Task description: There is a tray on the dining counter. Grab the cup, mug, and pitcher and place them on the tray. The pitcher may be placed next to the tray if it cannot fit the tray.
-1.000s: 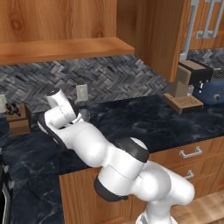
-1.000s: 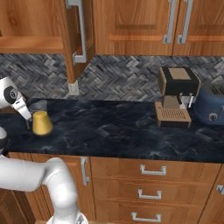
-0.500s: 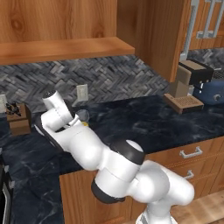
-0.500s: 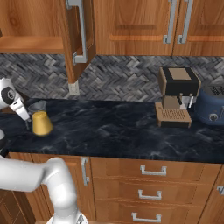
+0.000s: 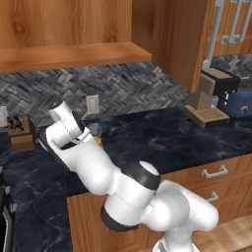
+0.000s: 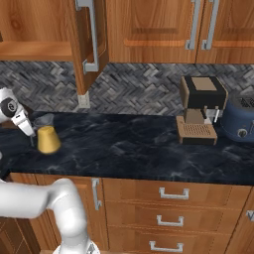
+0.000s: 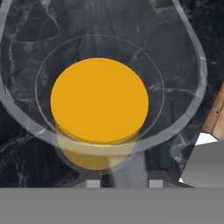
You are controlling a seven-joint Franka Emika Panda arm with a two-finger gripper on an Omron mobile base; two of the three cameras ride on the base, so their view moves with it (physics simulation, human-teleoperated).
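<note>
The gripper (image 6: 31,140) is down at the glass pitcher (image 6: 46,136), right over its open top. I cannot tell if the fingers are pinching the rim or not. The pitcher (image 7: 103,94) has yellow-orange juice (image 7: 99,100) inside. It stands on the black counter (image 6: 129,151), near the front edge at the left end. Lots of bare counter stretches to the right. Far off there are a coffee machine (image 6: 201,114) and a blue toaster (image 6: 240,119) by the wall.

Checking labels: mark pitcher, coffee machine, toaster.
pitcher (image 6: 48,140), right base view, on its yellow-filled base.
coffee machine (image 6: 201,101), right base view, on its dark front.
toaster (image 6: 241,119), right base view, on its blue side.
</note>
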